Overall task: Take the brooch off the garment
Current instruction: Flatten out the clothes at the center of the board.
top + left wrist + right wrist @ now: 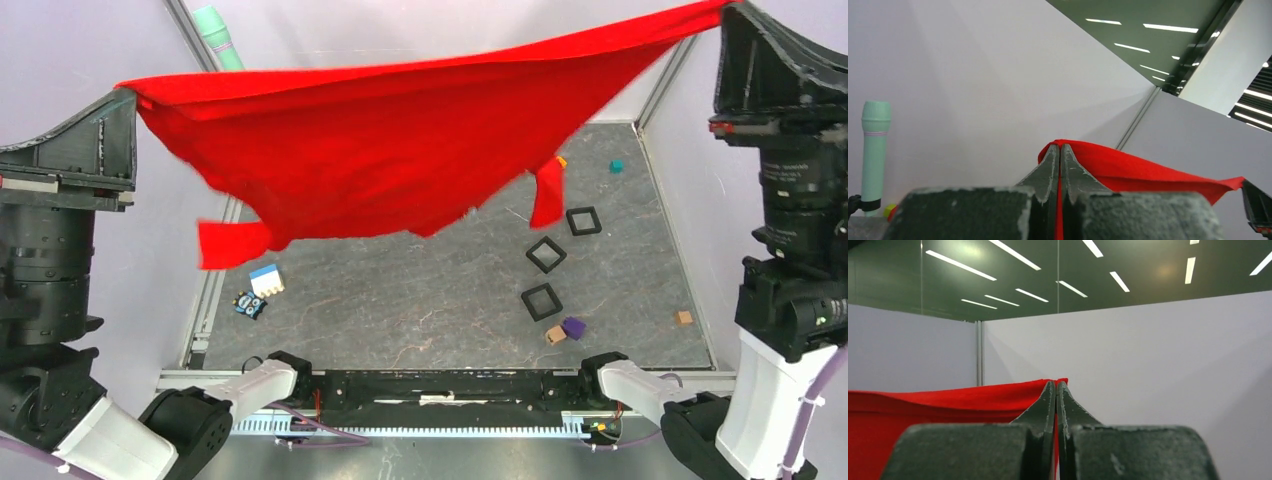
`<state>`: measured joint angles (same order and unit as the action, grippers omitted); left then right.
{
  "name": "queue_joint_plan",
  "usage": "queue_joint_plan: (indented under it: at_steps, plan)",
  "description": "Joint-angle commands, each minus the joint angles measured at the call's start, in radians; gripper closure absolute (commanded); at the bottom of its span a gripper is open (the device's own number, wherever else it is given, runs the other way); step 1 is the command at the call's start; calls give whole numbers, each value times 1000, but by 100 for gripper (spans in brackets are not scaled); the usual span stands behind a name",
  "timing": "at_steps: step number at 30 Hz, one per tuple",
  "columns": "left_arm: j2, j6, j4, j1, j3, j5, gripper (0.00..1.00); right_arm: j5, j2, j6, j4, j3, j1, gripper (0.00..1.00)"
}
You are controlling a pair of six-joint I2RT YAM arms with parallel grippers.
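**Garment held aloft by both grippers**

**Top external view.** The garment (400, 160), a large bright red cloth, hangs stretched across the upper half of the frame, clear of the table (420, 300). The left gripper (130, 93) pinches one corner at the upper left. The right gripper (726, 12) pinches the opposite corner at the upper right. The cloth sags to a low point left of centre, with one flap hanging at the lower left and a narrower strip hanging right of centre. The brooch cannot be made out on the fabric. On the table, right of centre, three black square trays (546, 254) lie in a diagonal row. A purple block (573, 327) and a tan block (555, 336) lie just below them. A teal block (617, 166) lies near the far right, a blue-and-white block (266, 279) at the left. A mint-green cylinder (218, 35) stands at the upper left.

**Left wrist view.** The left gripper (1060, 150) is fully closed, with red fabric clamped between its fingers. The garment (1148, 175) runs from the fingertips toward the lower right edge of the frame. The mint-green cylinder (874, 150) stands at the left edge.

**Right wrist view.** The right gripper (1056, 387) is fully closed on a corner of the garment (923, 410). The cloth spreads from the fingertips across the lower left of the frame. No brooch can be made out here.
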<state>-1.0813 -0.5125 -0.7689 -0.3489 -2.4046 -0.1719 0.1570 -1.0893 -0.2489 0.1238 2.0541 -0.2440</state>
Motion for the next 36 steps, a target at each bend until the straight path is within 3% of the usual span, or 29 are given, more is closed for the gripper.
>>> queue_joint_plan:
  at_steps: [1, 8, 13, 16, 20, 25, 28, 36]
  plan:
    - [-83, 55, -97, 3, 29, -32, 98, -22, -13, -25, -25, -45, 2, 100]
    - [-49, 30, 29, 3, 323, -84, 98, -11, -12, -60, -29, -263, 4, 100]
    - [-140, 18, 118, 5, 445, -134, 98, -14, -112, -78, -29, -394, 4, 100]
    - [-254, 9, 124, 25, 396, -130, 98, -17, -230, -71, -11, -348, 4, 100]
    - [-374, 2, 90, 74, 245, -96, 98, 15, -376, -67, 66, -139, 4, 100]
    - [-350, 28, 94, 133, 137, -122, 98, 21, -420, -61, 86, 30, 3, 100]
    - [-292, 47, 120, 139, 153, -133, 98, 58, -386, -63, 63, 17, 3, 100]
    - [-40, 64, 143, 139, 310, -189, 98, 214, -158, -99, -41, -215, 4, 100]
